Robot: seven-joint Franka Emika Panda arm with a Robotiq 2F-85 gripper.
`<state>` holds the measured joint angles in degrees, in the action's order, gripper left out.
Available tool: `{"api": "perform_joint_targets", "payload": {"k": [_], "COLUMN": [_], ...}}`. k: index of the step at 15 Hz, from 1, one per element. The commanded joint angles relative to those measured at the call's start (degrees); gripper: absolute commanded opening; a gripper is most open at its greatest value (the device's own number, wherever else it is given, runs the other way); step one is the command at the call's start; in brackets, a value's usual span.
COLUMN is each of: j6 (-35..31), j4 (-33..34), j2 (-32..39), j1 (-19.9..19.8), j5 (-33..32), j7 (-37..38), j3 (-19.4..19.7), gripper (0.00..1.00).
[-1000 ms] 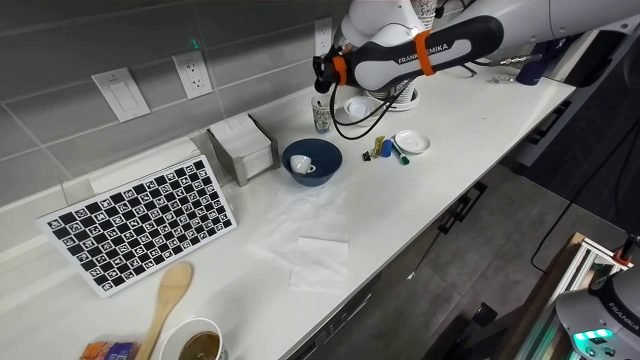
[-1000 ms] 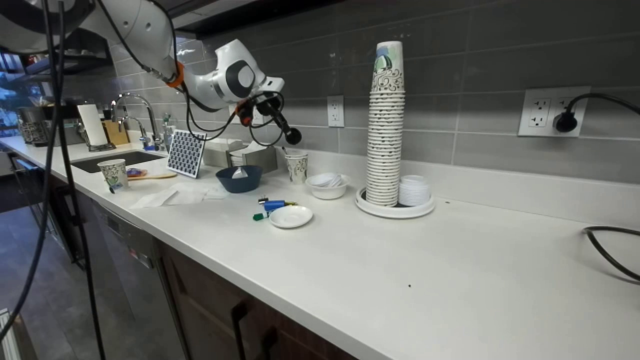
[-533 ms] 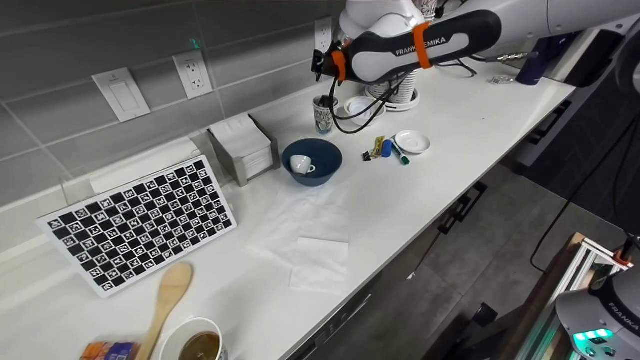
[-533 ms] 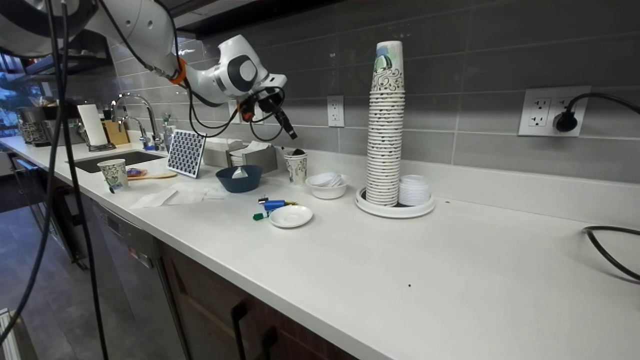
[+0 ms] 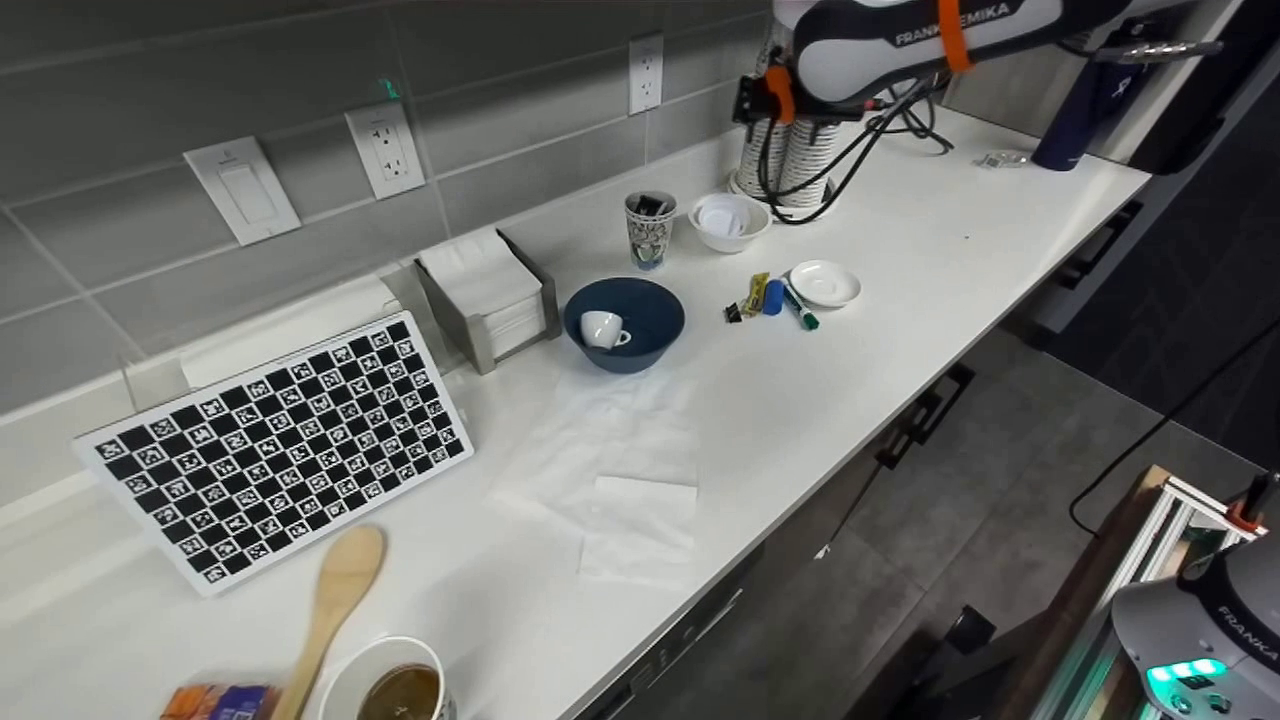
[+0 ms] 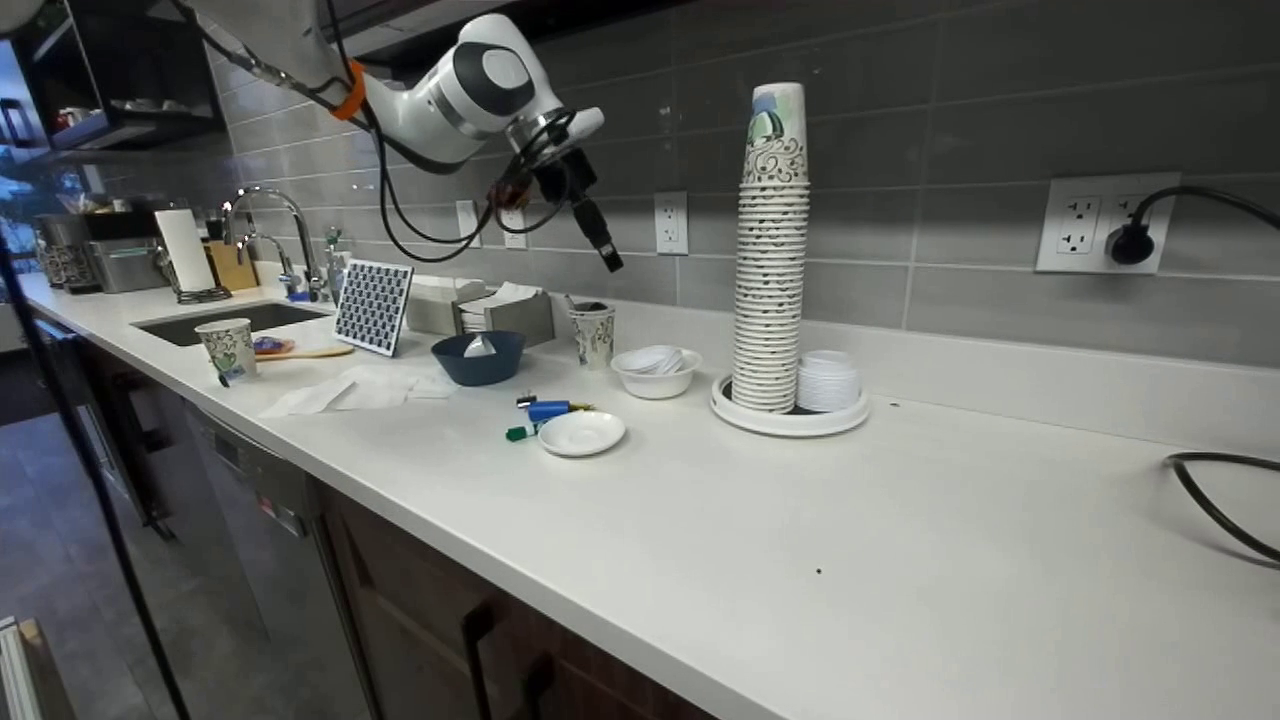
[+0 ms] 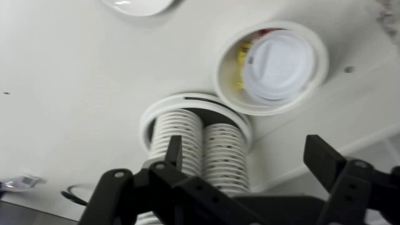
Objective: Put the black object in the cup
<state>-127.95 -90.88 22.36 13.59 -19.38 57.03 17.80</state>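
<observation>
1. In an exterior view, the cup [image 5: 648, 243] stands upright on the far side of the counter [image 5: 780, 400], beyond the blue bowl [image 5: 660, 310] and left of the white bowl [image 5: 732, 245]. It is white, with a dark scroll pattern and a bluish foot.

2. The same view shows the black object [image 5: 649, 206] inside the cup: a dark, irregular patch in the mouth, set off by the pale rim. The cup's wall hides its lower part; finer detail is too small to tell.

3. Nearer in this view, the blue bowl holds a white mug [image 5: 601, 328], tilted, its handle to the right. A black clip [image 5: 733, 313], a blue piece [image 5: 774, 296] and a green marker [image 5: 803, 310] lie left of the saucer [image 5: 825, 284].

4. In an exterior view, the gripper [image 6: 612, 262] hangs in the air, apart from the cup; its spread cannot be told from this side. The black object appears as a low, dark cap at the cup's rim. Stacked cups [image 6: 770, 260] rise from the tray [image 6: 795, 428] at right.

5. In the wrist view, the fingers [image 7: 322, 159] stand wide apart; the gripper is released. Beyond them, the white bowl holds lids [image 7: 281, 62] and a yellow piece [image 7: 242, 57].
</observation>
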Motion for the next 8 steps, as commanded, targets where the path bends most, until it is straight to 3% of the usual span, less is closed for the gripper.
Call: {"api": "perform_joint_targets", "payload": {"k": [1, 6, 7, 8], "j6": [4.6, 3.9, 4.9, 4.8], "j4": [-12.1, -20.0, -16.3, -17.4], "j2": [-6.5, -6.4, -4.3, -4.3], "j1": [-5.3, -11.4, -10.2, -10.6], "j5": [0.8, 13.2, 8.5, 10.2], "j7": [-3.4, -12.0, -8.0, -9.3], "j3": [-4.0, -10.2, -8.7, -9.3], "gripper": [1.0, 1.0, 1.0, 1.0]}}
